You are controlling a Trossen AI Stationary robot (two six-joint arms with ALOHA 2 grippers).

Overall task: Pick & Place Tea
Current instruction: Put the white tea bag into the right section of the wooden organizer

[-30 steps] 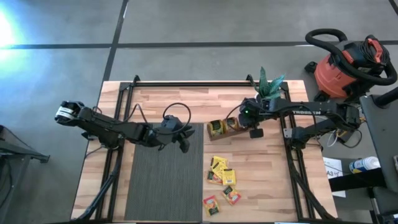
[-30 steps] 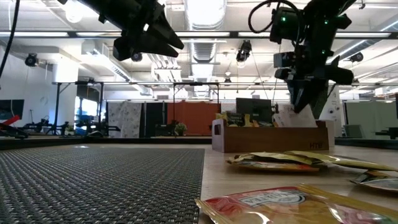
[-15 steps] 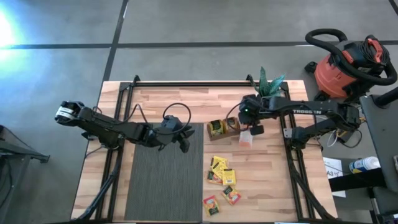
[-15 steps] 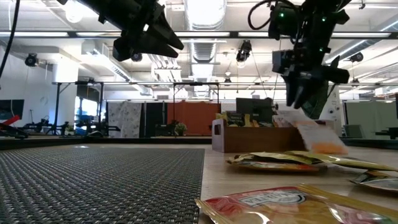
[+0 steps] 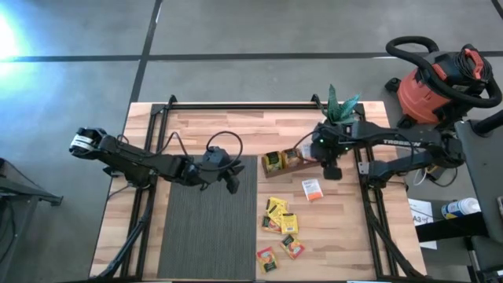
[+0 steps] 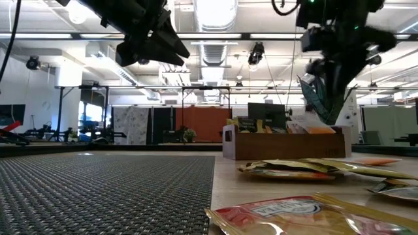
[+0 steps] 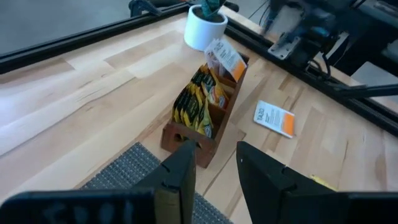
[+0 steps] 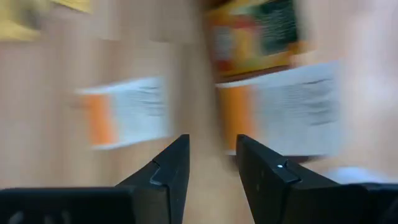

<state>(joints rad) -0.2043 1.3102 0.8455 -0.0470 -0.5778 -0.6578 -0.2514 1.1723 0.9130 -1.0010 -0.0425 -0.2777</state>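
Note:
The brown wooden tray [image 5: 284, 161] stands on the table beside the dark mat and holds upright yellow and white-orange sachets [image 7: 205, 102]. One white-orange sachet [image 5: 313, 189] lies flat on the table at the tray's right near side, and also shows in the left wrist view [image 7: 275, 118]. Several yellow and orange sachets [image 5: 280, 218] lie loose nearer the near edge. My right gripper [image 5: 332, 169] hovers open just right of the tray, above the fallen sachet [image 8: 127, 118], touching nothing. My left gripper [image 5: 232, 182] waits open over the mat's far edge.
A small potted plant [image 5: 339, 110] stands at the far edge behind the tray. The dark woven mat [image 5: 208, 228] covers the table's left middle. A red shop vacuum [image 5: 440, 82] sits off the table to the right. Bare wood lies right of the loose sachets.
My right gripper held a white-orange sachet above the tray's right end, then let go of it. The sachet fell past the tray and now lies flat on the table. The gripper has shifted a little toward the table's right edge.

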